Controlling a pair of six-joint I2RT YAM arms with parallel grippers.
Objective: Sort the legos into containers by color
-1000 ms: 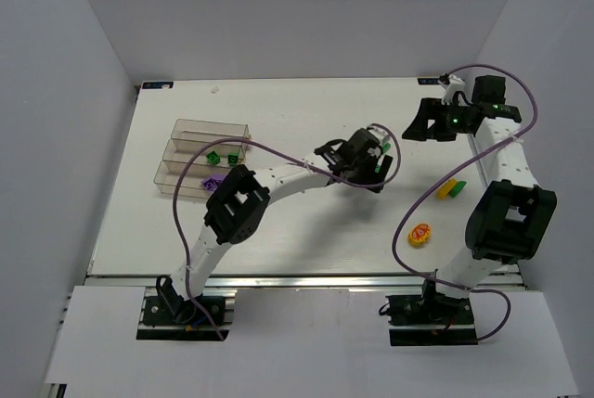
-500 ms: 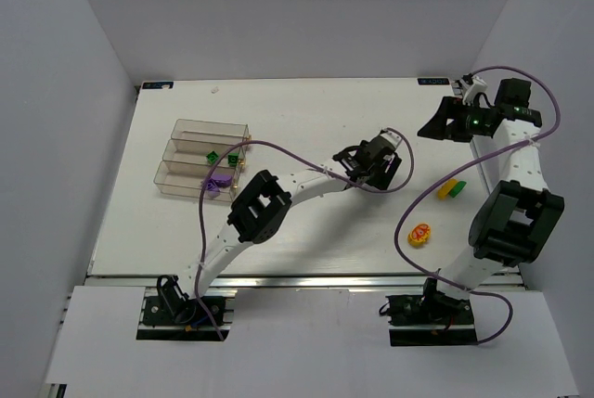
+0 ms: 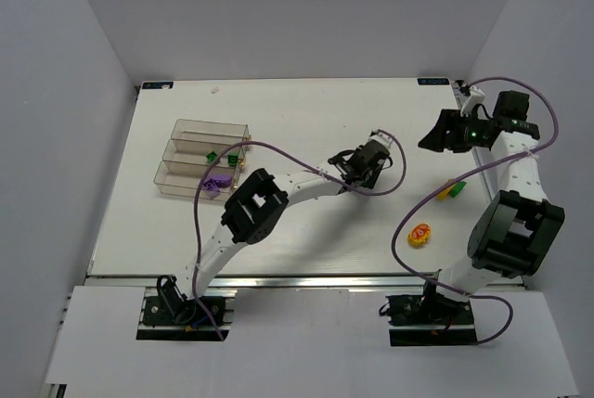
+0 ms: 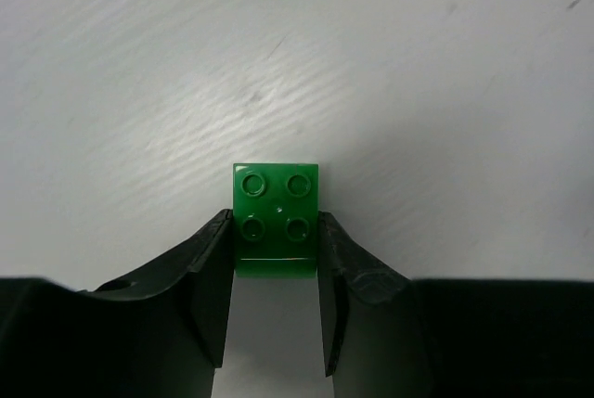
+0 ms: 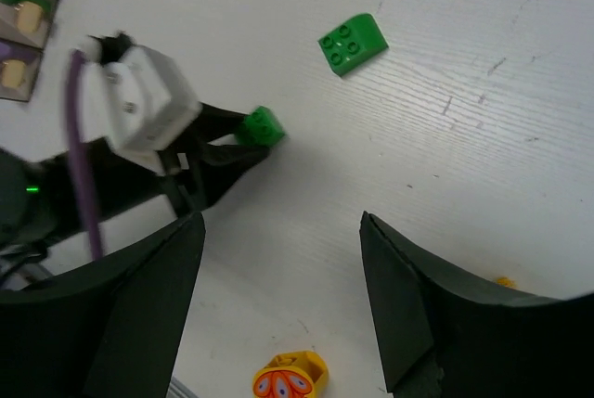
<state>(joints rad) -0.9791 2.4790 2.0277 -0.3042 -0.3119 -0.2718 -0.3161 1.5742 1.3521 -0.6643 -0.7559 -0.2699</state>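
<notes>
A small green lego (image 4: 276, 196) lies on the white table with my left gripper (image 4: 276, 231) shut on its two sides. From above, that gripper (image 3: 371, 162) is right of the table's middle. The same lego (image 5: 263, 126) shows at the left fingers' tip in the right wrist view. My right gripper (image 5: 281, 222) hangs open over bare table, holding nothing; from above it (image 3: 434, 134) is at the far right. The clear containers (image 3: 209, 152) stand at the left, with green legos (image 3: 213, 154) and a purple lego (image 3: 218, 182) inside.
A second green lego (image 5: 352, 43) lies loose on the table; from above it (image 3: 458, 188) touches a yellow one (image 3: 445, 193). A yellow-orange patterned piece (image 3: 419, 234) lies near the right arm. Purple cables loop over both arms.
My left gripper moved down and its jaws closed onto the green lego. The right gripper swung right, staying open.
</notes>
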